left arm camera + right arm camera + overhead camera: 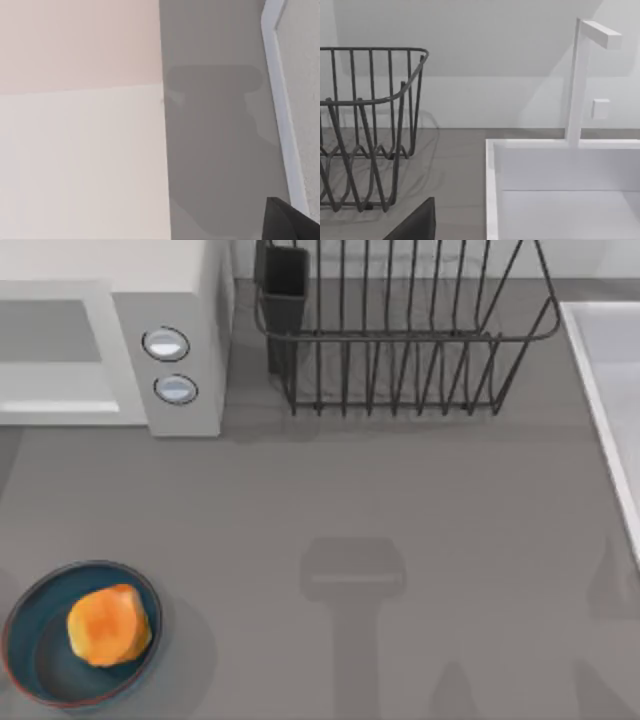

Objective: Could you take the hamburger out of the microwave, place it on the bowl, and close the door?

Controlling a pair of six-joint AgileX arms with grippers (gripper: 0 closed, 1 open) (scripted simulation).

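Observation:
The orange-golden hamburger (109,624) sits inside the blue bowl (32,660) at the table's front left. The white microwave (185,300) stands at the back left, its two knobs facing front. Its door (55,390) is open, with the grey inside showing. Neither arm reaches over the table in the top view, where grey arm shadows fall on the front middle and right. A dark corner of my left gripper (290,222) shows in the left wrist view beside a pale flat panel (80,150). A dark piece of my right gripper (417,225) shows in the right wrist view.
A dark wire dish rack (400,340) with a cutlery cup (285,285) stands at the back middle, also seen as the dish rack (365,130) from the right wrist. A white sink (610,370) with a faucet (580,75) lines the right side.

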